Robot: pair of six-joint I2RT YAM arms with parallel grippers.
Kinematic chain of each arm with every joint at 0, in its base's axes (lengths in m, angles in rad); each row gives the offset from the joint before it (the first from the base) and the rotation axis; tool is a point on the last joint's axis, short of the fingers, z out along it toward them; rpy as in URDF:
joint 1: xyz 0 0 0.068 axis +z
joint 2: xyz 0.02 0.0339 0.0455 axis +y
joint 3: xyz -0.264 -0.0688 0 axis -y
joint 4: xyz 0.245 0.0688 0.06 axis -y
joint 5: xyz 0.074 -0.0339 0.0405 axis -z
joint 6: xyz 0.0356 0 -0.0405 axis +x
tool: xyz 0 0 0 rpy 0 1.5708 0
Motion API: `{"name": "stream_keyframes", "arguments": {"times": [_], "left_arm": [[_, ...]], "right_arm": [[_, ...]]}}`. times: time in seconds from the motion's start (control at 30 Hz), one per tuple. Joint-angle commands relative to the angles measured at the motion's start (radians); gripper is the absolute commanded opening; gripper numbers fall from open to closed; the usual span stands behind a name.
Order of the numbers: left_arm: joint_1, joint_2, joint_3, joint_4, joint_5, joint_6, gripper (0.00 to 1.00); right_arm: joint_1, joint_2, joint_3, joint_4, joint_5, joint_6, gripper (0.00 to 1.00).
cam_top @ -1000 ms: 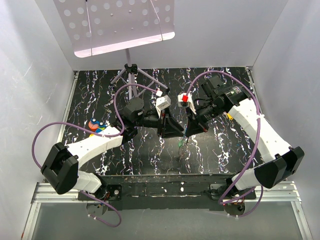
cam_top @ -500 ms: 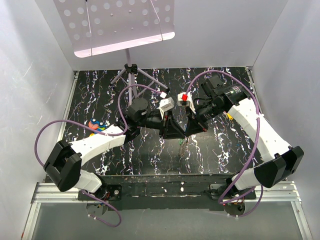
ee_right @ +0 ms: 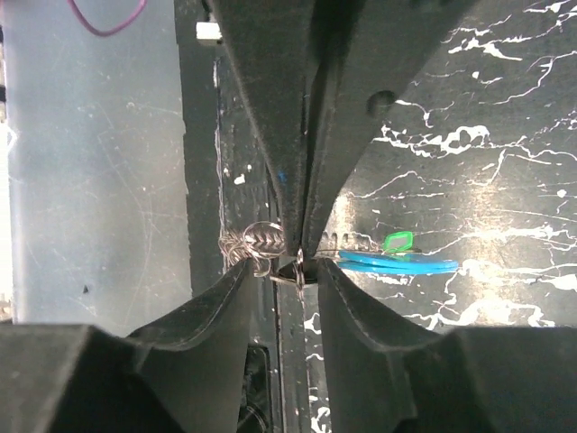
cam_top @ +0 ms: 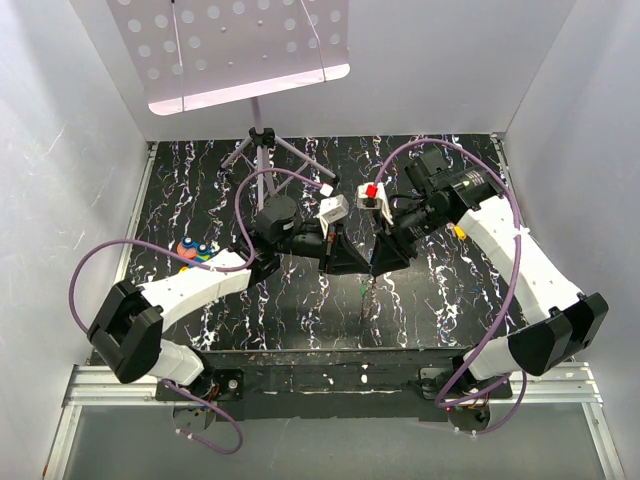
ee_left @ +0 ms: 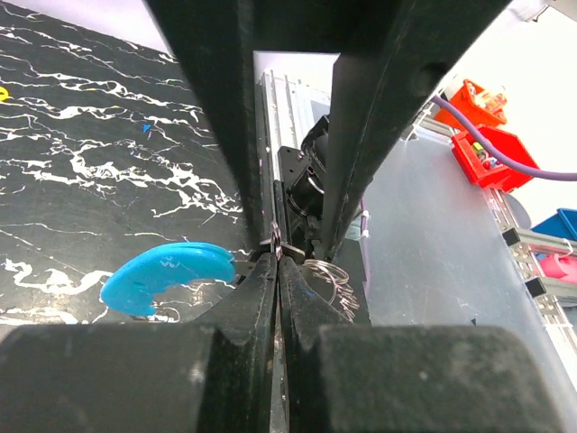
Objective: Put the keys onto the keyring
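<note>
Centrally, left gripper (ee_left: 277, 260) is clamping the keyring (ee_right: 388, 262), with right gripper open around its wire, holding it above the desk (cam_top: 190, 190) at mid-frame. Its thin, light, slippery wire is probably demanding a pinch beside the blue tag (ee_left: 167, 275).

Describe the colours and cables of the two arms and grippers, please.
The left arm and right arm have white shells, black joints and looping purple cables. The left gripper and right gripper are black; a red tab sits near the right one.
</note>
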Motion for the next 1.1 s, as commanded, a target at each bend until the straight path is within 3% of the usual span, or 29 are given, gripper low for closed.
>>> {"name": "stream_keyframes", "arguments": {"times": [0.0, 0.2, 0.3, 0.4, 0.53, 0.6, 0.8, 0.97, 1.07], "left_arm": [[0.0, -0.098, -0.034, 0.062, -0.043, 0.006, 0.0], [0.015, -0.2, -0.125, 0.262, -0.12, -0.005, 0.0], [0.027, -0.237, -0.16, 0.415, -0.166, -0.035, 0.0], [0.036, -0.251, -0.204, 0.611, -0.212, -0.093, 0.0], [0.047, -0.236, -0.231, 0.855, -0.264, -0.188, 0.0], [0.059, -0.216, -0.222, 0.94, -0.275, -0.26, 0.0], [0.096, -0.139, -0.217, 1.153, -0.302, -0.455, 0.0], [0.101, -0.116, -0.211, 1.136, -0.238, -0.474, 0.0], [0.101, -0.112, -0.217, 1.12, -0.213, -0.477, 0.0]], "right_arm": [[-0.028, -0.028, 0.064, 0.011, -0.063, 0.008, 0.47], [-0.048, -0.067, 0.144, -0.026, -0.138, -0.074, 0.52], [-0.056, -0.153, 0.083, 0.104, -0.211, -0.065, 0.54], [-0.062, -0.302, -0.098, 0.384, -0.278, 0.039, 0.56], [-0.062, -0.504, -0.382, 1.01, -0.238, 0.399, 0.67], [-0.06, -0.537, -0.436, 1.176, -0.204, 0.535, 0.69], [-0.062, -0.509, -0.41, 1.283, -0.17, 0.781, 0.66], [-0.062, -0.494, -0.413, 1.352, -0.17, 0.921, 0.62], [-0.062, -0.463, -0.399, 1.361, -0.202, 0.967, 0.52]]}}
